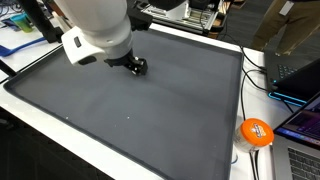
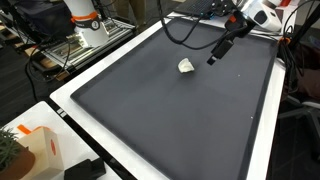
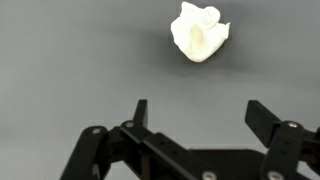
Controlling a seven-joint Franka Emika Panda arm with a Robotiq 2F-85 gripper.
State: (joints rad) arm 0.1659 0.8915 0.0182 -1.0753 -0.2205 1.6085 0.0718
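A small white crumpled lump (image 2: pixel 187 66) lies on the dark grey mat (image 2: pixel 170 120), toward its far side. In the wrist view the lump (image 3: pixel 200 32) lies ahead of my gripper (image 3: pixel 200 110), apart from it. The two black fingers stand wide open with only bare mat between them. In an exterior view my gripper (image 2: pixel 213 58) hangs just above the mat, close beside the lump, without touching it. In the exterior view from the opposite side the black gripper covers the lump.
A white table border (image 1: pixel 232 150) frames the mat. An orange round object (image 1: pixel 257 132), cables and laptops (image 1: pixel 300 75) crowd one side. The robot's base (image 2: pixel 85 22) stands at the back, and an orange-and-white box (image 2: pixel 35 150) sits near the front corner.
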